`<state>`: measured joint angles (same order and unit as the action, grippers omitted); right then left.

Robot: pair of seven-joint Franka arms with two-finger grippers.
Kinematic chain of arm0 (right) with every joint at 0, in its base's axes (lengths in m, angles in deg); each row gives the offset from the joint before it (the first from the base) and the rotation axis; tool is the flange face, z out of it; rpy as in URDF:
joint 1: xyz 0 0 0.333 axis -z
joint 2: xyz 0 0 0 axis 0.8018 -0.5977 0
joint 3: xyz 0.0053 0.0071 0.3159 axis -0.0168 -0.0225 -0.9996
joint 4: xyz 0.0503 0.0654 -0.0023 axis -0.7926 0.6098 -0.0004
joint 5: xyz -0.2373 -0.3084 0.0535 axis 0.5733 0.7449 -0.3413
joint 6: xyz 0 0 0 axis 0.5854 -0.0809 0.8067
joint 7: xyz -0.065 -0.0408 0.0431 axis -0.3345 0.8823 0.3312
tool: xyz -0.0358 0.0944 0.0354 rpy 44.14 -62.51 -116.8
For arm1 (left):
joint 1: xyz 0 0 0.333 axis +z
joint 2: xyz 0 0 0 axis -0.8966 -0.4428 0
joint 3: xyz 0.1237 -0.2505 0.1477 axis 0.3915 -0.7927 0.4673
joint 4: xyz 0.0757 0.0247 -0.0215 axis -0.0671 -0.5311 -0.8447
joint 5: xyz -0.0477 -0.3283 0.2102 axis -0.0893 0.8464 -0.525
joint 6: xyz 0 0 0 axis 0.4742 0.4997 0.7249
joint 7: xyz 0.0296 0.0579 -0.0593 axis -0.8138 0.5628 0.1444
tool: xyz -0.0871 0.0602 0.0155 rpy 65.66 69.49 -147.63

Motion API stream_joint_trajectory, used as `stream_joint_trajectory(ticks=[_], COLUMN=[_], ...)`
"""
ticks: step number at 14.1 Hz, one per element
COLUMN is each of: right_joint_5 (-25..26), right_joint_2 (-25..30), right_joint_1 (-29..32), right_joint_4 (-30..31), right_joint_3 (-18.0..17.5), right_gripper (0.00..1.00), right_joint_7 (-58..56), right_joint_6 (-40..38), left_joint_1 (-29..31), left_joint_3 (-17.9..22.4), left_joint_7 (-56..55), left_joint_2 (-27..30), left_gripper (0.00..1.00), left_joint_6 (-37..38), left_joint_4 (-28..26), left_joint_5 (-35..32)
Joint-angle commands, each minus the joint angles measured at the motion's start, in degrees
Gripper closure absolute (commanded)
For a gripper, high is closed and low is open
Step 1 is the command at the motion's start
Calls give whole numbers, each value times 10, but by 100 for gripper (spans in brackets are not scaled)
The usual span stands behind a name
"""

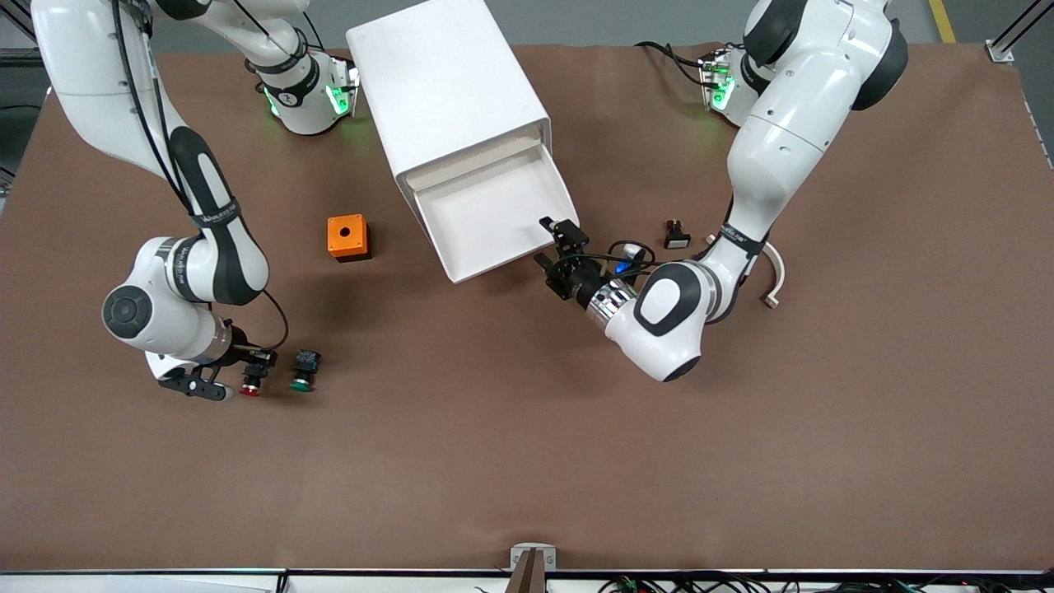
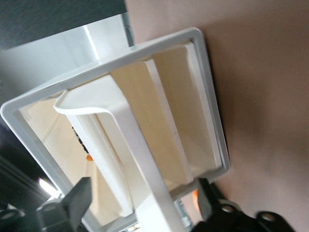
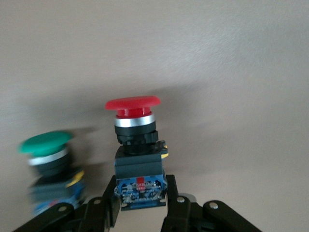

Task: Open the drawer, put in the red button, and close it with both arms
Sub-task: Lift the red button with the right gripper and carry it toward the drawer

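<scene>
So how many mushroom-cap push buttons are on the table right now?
2. The red button sits between the right gripper's fingers at the right arm's end of the table. The green button lies right beside it, toward the left arm's end. Others may be hidden.

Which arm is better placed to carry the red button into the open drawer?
The right. The right gripper already has its fingers on the red button's body, beside the green button. The left gripper is at the drawer's front edge.

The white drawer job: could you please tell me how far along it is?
Done: the white plastic drawer is pulled open, the left tool at its front corner. In hand: the right tool grips the red mushroom-capped push-button. Left: drop it in, close the drawer.
</scene>
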<state>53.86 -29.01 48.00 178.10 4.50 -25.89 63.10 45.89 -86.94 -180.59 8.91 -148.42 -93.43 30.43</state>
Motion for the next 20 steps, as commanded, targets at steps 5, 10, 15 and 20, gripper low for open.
stream_joint_trajectory(ticks=[5,10,15,20], right_joint_5=[-7,-7,-28,-28], right_joint_2=[190,229,223,184], right_joint_1=[-131,-299,-404,-469], right_joint_4=[1,1,2,3], right_joint_3=[-3,-3,-3,-3], right_gripper=[100,100,100,100], right_joint_7=[293,573,724,834], right_joint_6=[-207,-231,-192,-111], left_joint_1=[11,-9,-52,-84], left_joint_3=[50,52,47,47], left_joint_7=[205,404,499,498], left_joint_2=[6,55,104,103], left_gripper=[0,0,0,0], left_joint_6=[0,-56,-127,-208], left_joint_4=[78,79,75,69], left_joint_5=[-4,-144,-354,-499])
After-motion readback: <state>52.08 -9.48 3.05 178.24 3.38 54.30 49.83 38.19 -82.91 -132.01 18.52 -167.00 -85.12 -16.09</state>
